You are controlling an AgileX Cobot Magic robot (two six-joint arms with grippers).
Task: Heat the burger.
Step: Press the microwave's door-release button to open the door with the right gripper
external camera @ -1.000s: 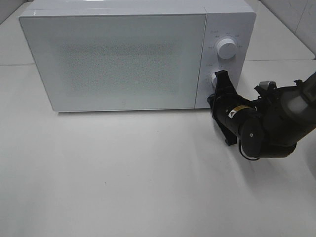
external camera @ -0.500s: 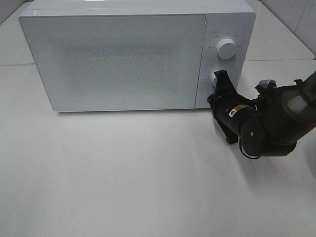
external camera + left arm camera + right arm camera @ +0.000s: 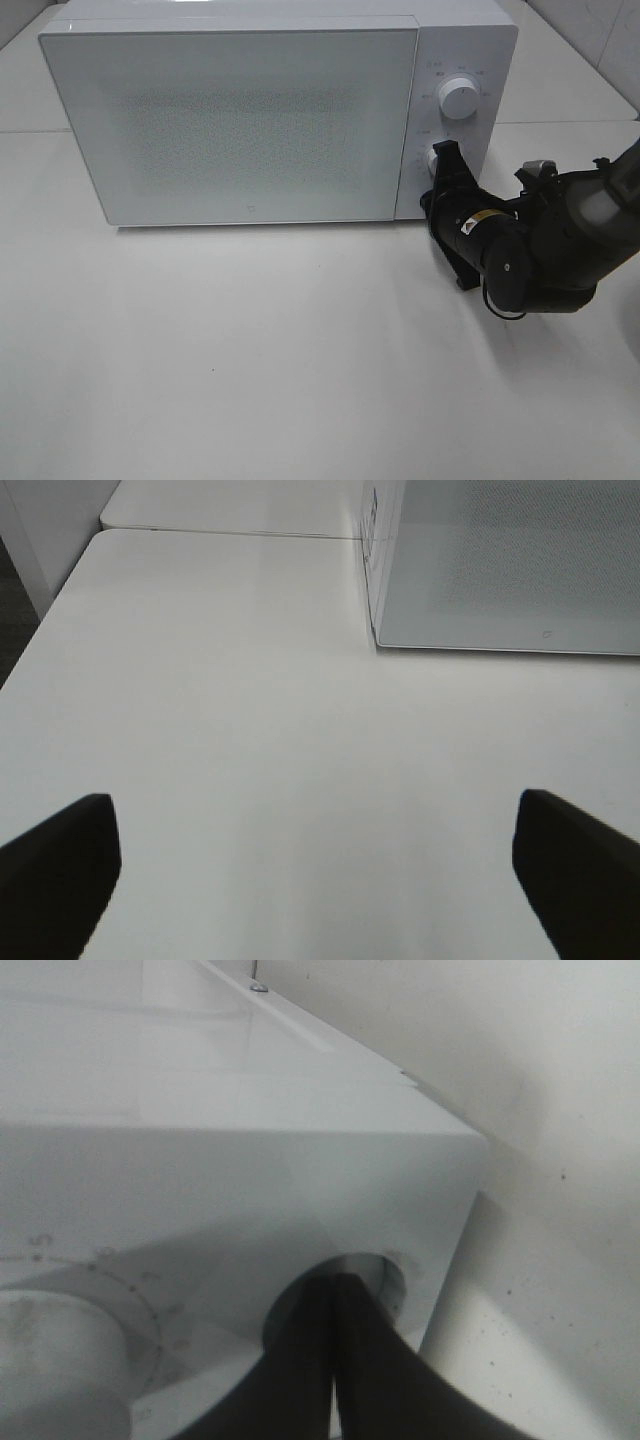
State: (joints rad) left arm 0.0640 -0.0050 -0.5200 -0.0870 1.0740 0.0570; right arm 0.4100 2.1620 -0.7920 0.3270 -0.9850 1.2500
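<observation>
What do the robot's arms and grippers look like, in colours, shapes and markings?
The right arm is black with rounded cylindrical joints and a grey link; it carries a small yellow-and-white label and a thin black cable. The right gripper has dark tapered fingers. The left gripper shows only two black blunt fingertips.

Microwave door (image 3: 230,125): its dotted screen keeps you from seeing inside. Lower knob (image 3: 435,161): mostly covered by the right gripper (image 3: 447,150). Dial markings (image 3: 452,70): too small to read. Left gripper (image 3: 312,815): fingers (image 3: 62,872) run off the picture's edge.
</observation>
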